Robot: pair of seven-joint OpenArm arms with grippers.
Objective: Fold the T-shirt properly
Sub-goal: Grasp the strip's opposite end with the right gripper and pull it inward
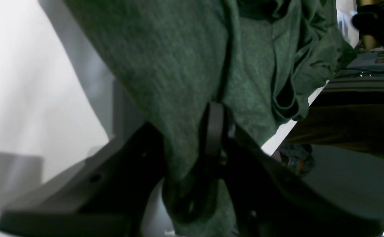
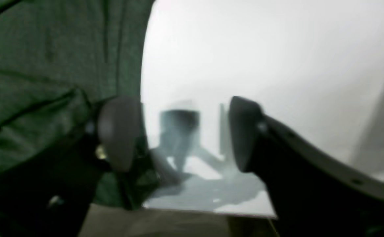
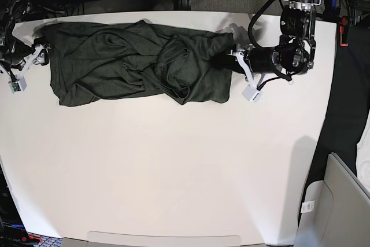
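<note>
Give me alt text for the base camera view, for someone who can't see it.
A dark green T-shirt lies rumpled and stretched sideways across the far part of a white table, seen from above. The left gripper has closed on the shirt's edge at the view's right; the right gripper sits at its opposite end.

1. Base view: bright, even overhead light. White table [image 3: 173,172] close to blown out, no hard glare. Shadows soft and short, a faint one at the right edge.
2. Base view sharp across the frame; T-shirt [image 3: 139,65] folds readable, though the dark fabric swallows detail in the creases.
3. Left wrist view: well lit, shirt folds readable. Left gripper [image 1: 192,144] is a near-black mass, close range, out of focus. Table at left overexposed to flat white.
4. Right wrist view: heavy blur throughout. Right gripper [image 2: 182,135] fingers smeared, soft-edged. Tabletop washed out white, with a grey blurred shadow under the fingers.
</note>
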